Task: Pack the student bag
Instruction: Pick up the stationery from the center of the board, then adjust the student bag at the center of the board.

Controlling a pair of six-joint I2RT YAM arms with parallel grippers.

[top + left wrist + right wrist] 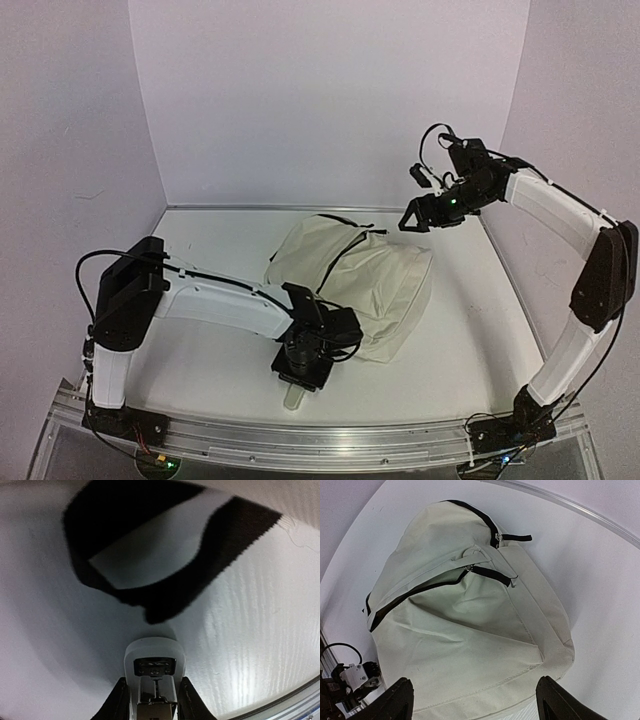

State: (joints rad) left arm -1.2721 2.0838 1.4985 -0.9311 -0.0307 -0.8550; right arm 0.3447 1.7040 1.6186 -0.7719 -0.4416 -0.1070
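**Left gripper (297,383) clamping a small pale item (155,655) at the near edge of the student bag (370,290); packing looking unfinished**

I am reading the left gripper as closed on the small pale item. In its wrist view the item is sitting between the two dark fingers, and from above its tip is poking out just off the bag's near edge. The right gripper (418,215) is hanging high over the bag's far side, fingers wide apart and nothing between them. The student bag is lying flat on the surface (200,240) with its front panel facing up.

On progress, I am judging that at least this one item is waiting to go in, since it is sitting outside the bag. I am seeing nothing else loose around the bag, but I cannot say whether anything is packed already. The front pocket is gaping, and its black zip edges are standing apart. My guess is that no further opening is needed before the item can go in.

I am not making out what the item is, only a rounded pale shell with a dark recess. The left wrist view is blurring badly. A black strap (150,595) is looping just beyond the item, on the bag's side of it. It probably belongs to the bag, though the join is cut off. The bag's inside is hidden, and the left arm is covering part of its near edge from above.
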